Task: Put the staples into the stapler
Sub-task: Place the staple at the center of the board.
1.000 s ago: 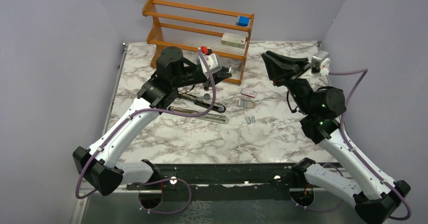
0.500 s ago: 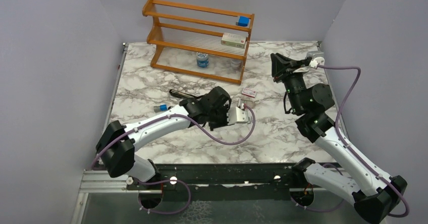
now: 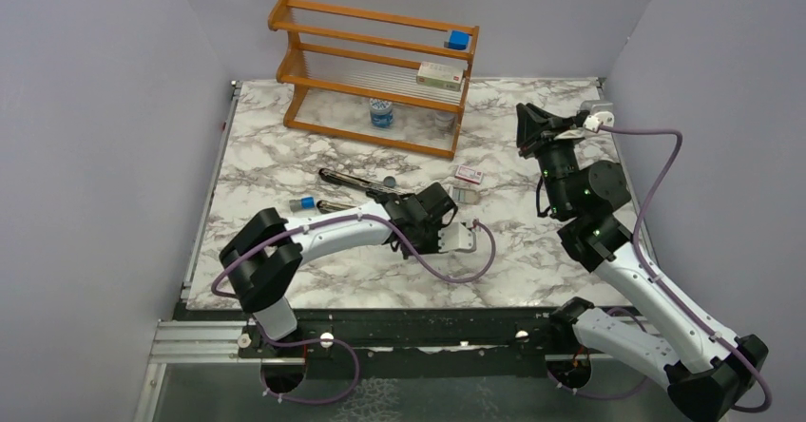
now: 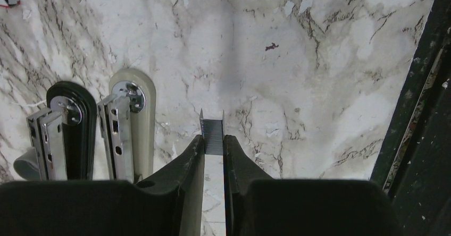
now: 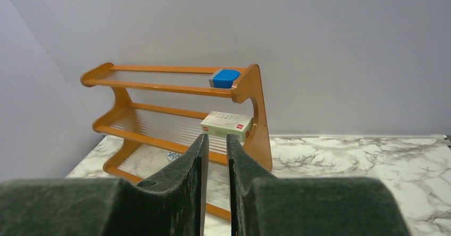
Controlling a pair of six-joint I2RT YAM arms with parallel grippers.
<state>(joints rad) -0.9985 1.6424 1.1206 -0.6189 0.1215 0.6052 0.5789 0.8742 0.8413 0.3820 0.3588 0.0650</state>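
Observation:
Two staplers lie open on the marble table as two long bars left of centre. In the left wrist view their ends show at the left: a black bar (image 4: 66, 127) and a pale bar, each with a silver channel (image 4: 127, 124). My left gripper (image 4: 214, 140) is shut on a short grey strip of staples (image 4: 213, 132) and holds it low over the table just right of the channel ends; it is hidden in the top view (image 3: 430, 215). More staples (image 3: 464, 194) lie by the red-and-white box (image 3: 469, 174). My right gripper (image 3: 530, 123) is raised, empty, jaws nearly together (image 5: 214, 140).
An orange wooden rack (image 3: 380, 70) stands at the back with a blue block (image 3: 459, 39), a pale box (image 3: 441, 75) and a bottle (image 3: 381, 111). A small blue-capped item (image 3: 306, 201) lies left of the staplers. The black front rail (image 4: 420, 119) is close on the right in the left wrist view.
My left arm has swung down from the rack area to low over the table beside the staplers' ends. My right gripper has tilted up slightly and hardly moved.

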